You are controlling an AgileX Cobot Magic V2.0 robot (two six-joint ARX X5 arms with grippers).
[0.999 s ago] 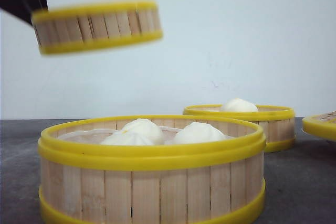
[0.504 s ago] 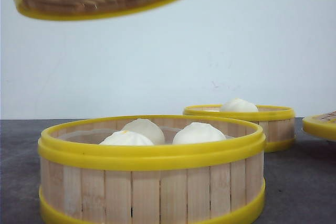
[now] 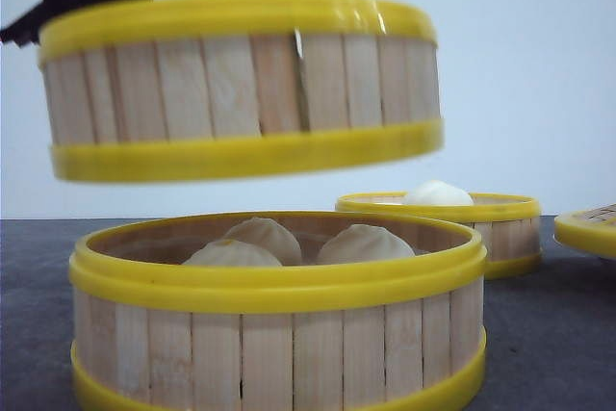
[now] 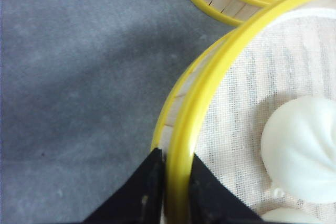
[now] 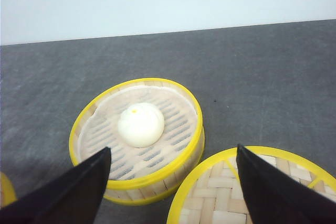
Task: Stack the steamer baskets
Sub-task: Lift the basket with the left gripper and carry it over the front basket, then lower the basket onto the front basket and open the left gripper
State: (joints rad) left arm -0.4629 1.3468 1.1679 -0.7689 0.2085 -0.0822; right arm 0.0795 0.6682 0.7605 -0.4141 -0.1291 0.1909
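Now we pinch the raised basket's rim with our left gripper; square it over the near basket, level it, then lower gently.

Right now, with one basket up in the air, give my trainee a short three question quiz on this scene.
1. True or false: the lifted steamer basket already rests on the near basket.
2. Which gripper holds the lifted basket? A) left B) right C) neither
3. Fill in: the far basket holds ___ bun.

Key:
1. False; a gap shows between them in the front view.
2. A; the left gripper pinches its yellow rim, while the right gripper has its jaws apart, holding nothing.
3. One.
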